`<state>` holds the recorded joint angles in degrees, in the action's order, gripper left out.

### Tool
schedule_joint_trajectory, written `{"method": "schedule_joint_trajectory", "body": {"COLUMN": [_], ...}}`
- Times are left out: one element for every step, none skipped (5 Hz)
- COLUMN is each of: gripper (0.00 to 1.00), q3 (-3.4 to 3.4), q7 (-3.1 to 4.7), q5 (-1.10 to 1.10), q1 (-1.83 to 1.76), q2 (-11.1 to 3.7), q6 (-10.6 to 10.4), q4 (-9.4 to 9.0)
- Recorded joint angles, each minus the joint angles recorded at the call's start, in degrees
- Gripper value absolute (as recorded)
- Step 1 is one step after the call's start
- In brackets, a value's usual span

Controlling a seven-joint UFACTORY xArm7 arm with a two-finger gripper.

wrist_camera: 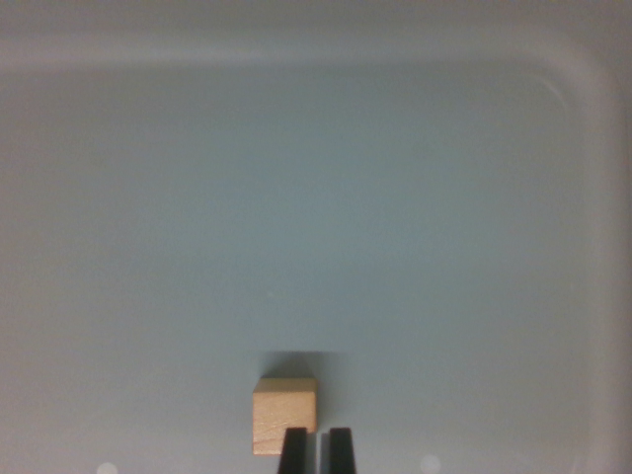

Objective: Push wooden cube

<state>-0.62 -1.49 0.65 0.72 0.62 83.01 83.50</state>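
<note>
The tool is presenting its 2 fingers nearly pressed together, pinching nothing, forming 1 blunt pusher directly behind the wooden cube, which is sitting on the tray floor.

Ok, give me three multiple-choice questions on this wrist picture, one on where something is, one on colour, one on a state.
1. Where is the wooden cube in the wrist view?
A. top right corner
B. bottom centre
C. far left edge

2. What colour is the cube?
A. light tan
B. blue
C. black

3. How do the jaws of the gripper stand?
A. wide apart around the cube
B. close together with a thin gap
C. out of view

Answers: B, it sits low by the dark fingertips; A, pale wood; B, only a narrow slit separates them.
</note>
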Motion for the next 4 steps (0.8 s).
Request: {"method": "schedule_joint_trajectory", "body": {"gripper": [0.0, 0.0, 0.0, 0.0], "q3": [-0.14, -0.14, -0.3, -0.3], "q7": [-0.26, -0.26, -0.54, -0.54], "q5": [-0.17, -0.17, -0.36, -0.36], "q1": [-0.06, -0.06, -0.13, -0.13], "q2": [0.01, 0.01, 0.01, 0.01], "q6": [-1.79, -1.79, -3.76, -3.76], "q4": [-1.99, -1.99, -4.19, -4.19]}}
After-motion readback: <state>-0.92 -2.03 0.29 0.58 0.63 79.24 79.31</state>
